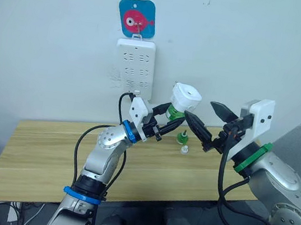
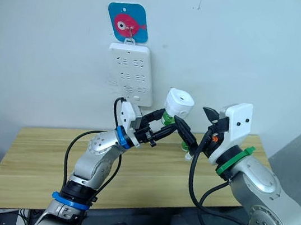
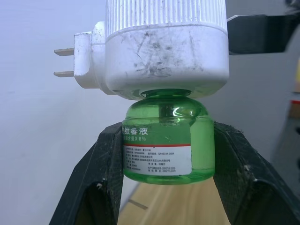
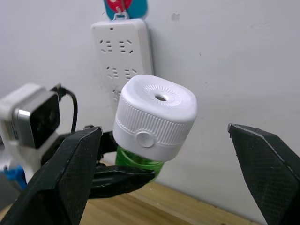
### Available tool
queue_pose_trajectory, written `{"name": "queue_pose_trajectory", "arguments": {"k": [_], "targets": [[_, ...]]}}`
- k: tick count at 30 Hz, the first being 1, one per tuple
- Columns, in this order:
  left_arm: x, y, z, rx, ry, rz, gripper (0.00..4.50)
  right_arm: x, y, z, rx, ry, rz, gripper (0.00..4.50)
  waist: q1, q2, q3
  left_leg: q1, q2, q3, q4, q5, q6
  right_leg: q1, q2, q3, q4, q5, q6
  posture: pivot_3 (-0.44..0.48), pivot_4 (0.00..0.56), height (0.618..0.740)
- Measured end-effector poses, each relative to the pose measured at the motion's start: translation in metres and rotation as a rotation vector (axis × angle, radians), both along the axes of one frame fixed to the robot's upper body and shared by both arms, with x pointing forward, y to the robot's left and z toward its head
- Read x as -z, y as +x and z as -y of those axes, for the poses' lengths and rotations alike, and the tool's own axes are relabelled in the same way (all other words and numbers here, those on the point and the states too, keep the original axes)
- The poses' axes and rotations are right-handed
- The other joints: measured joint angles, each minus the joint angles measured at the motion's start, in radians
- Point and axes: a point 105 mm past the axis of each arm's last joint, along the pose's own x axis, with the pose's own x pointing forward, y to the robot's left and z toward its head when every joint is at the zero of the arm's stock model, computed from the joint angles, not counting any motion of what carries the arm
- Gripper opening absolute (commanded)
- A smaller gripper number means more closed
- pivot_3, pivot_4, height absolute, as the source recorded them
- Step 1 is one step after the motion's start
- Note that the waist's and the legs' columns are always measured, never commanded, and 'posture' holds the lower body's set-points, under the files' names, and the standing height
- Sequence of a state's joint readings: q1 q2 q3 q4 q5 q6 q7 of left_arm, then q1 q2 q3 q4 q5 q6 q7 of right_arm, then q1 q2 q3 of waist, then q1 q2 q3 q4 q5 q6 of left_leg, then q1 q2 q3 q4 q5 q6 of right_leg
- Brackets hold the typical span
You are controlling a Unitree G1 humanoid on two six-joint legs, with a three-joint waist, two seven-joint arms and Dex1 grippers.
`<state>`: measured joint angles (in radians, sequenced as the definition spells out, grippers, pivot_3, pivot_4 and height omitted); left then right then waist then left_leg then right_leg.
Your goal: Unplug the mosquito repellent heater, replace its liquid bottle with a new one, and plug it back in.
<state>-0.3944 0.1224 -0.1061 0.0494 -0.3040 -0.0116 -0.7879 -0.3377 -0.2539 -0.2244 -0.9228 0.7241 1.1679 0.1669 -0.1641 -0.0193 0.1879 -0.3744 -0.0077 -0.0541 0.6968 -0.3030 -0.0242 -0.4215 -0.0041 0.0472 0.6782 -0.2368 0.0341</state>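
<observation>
So the right claw (image 1: 210,120) is spread wide with nothing in it, sitting just to the right of the mosquito repellent heater (image 1: 186,99), and from its wrist view the heater hangs pretty much in the gap between the two fingers, apart from both. The left claw (image 1: 170,119) is clamped on the green liquid bottle (image 3: 165,140) that's screwed into the heater's underside, one finger on each side of the bottle body, holding the whole thing up in the air above the desk (image 1: 43,147) and off to the lower right of the white power strip (image 1: 134,67) on the wall. Long axis of the heater-plus-bottle runs roughly upright, tipped a bit toward the right arm, cap end up. That's the bit that matters I reckon: the right claw is the free one and already lined up to close on the white body so the two can be twisted apart. The heater itself is a rounded white cap with ribbed sides, a small vent hole on top and a round button on the side, kinda scuffed underneath, with its two plug prongs sticking out bare, so it's unplugged. A small green bottle (image 1: 182,136) stands on the desk behind, probably the new one.
</observation>
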Motion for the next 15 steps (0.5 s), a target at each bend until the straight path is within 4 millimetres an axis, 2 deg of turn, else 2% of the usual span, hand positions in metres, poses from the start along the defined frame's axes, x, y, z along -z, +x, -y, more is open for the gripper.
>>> {"name": "queue_pose_trajectory", "arguments": {"k": [5, 9, 15], "targets": [[-0.006, 0.002, 0.004, -0.012, -0.010, 0.039, 2.23, -0.006, 0.012, -0.008, 0.025, 0.085, -0.028, 4.50, -0.007, 0.001, -0.001, 0.000, 0.001, 0.000, 0.000, 0.000, 0.000, 0.000, 0.001, -0.001, 0.001, 0.000, 0.000, -0.254, 0.141, 0.730], [-0.009, 0.002, 0.005, -0.027, -0.021, 0.050, 2.23, -0.002, 0.025, -0.014, 0.041, 0.113, -0.077, 4.50, -0.009, 0.001, -0.001, 0.000, 0.001, 0.000, 0.000, 0.000, 0.000, -0.001, 0.001, -0.001, 0.001, 0.000, 0.000, -0.236, 0.139, 0.730], [-0.012, 0.001, 0.007, -0.023, -0.030, 0.076, 2.23, -0.015, 0.031, -0.026, 0.029, 0.192, -0.067, 4.50, -0.009, 0.001, -0.001, -0.001, 0.001, -0.002, 0.000, 0.000, 0.000, -0.001, 0.001, -0.001, 0.000, 0.000, 0.000, -0.234, 0.137, 0.730]]}}
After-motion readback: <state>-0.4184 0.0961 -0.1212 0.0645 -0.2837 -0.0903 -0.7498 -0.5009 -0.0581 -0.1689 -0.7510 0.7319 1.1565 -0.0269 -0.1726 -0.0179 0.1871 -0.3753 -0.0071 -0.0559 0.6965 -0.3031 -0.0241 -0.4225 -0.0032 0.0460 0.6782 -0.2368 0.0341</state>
